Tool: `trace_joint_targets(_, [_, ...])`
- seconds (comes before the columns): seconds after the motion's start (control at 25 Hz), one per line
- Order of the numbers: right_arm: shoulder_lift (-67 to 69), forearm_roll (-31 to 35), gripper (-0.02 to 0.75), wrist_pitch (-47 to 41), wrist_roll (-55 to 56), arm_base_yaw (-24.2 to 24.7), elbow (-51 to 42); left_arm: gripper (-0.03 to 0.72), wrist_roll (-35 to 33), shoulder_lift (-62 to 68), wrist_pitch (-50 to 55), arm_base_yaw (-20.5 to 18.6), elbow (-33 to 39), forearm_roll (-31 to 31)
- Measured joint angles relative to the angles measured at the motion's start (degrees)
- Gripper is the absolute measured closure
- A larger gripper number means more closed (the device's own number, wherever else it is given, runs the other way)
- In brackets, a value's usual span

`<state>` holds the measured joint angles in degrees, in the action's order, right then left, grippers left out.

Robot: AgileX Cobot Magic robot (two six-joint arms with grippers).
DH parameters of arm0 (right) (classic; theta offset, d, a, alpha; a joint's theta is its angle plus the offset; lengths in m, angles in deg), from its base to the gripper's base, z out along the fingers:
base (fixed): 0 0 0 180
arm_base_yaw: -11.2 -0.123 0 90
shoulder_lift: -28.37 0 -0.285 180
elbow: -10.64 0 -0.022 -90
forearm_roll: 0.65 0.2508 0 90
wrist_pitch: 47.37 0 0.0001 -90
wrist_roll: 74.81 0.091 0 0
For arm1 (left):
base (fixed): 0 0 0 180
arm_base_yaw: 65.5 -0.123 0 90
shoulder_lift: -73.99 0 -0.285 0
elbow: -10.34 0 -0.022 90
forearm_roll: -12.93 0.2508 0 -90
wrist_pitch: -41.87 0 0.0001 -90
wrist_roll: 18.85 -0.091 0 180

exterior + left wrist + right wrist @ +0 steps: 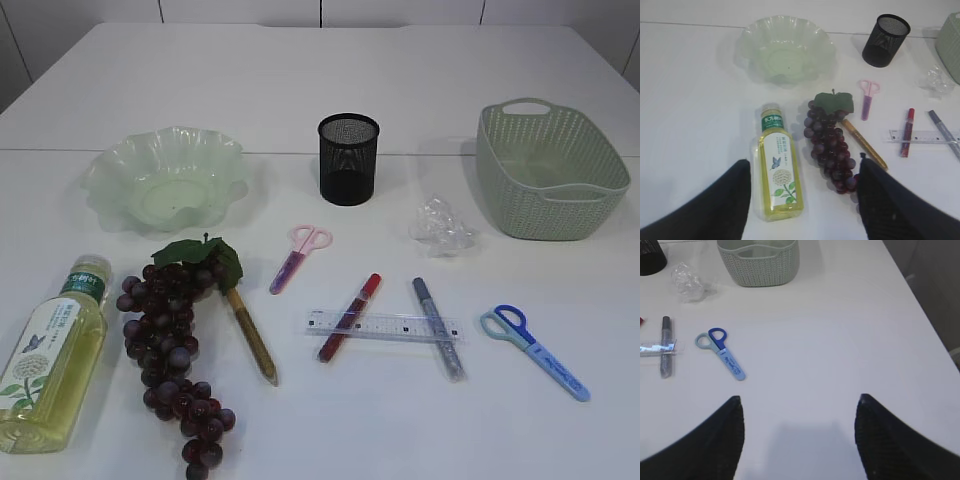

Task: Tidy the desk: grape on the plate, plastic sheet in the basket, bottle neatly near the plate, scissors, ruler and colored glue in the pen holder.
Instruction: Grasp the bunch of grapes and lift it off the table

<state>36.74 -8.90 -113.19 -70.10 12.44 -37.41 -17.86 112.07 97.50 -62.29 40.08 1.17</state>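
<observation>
Scissors (300, 257) – two; glue pens (349, 316) – three.

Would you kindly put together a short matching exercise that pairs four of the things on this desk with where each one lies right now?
Things:
1. bottle
2. ruler
3. plastic sheet
4. blue scissors

Places:
A. just left of the basket
B. across the red glue pen and the grey glue pen
C. near right, lying apart from the other things
D. lying on its side left of the grape

Pairs: 1-D, 2-B, 3-A, 4-C
</observation>
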Motion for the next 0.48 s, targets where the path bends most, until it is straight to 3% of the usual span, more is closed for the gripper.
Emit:
trace_joint_targets(0.24, [9.85,3.15,0.2,0.94,2.54,0.0,1.57,0.2,-3.34,11.04,2.92,0.0,-6.88,-7.93])
trace_joint_targets(0.48, [19.54,5.67,0.2,1.44,2.67,0.0,4.53,0.195,-4.27,19.79,7.44,0.31,-13.77,-9.37])
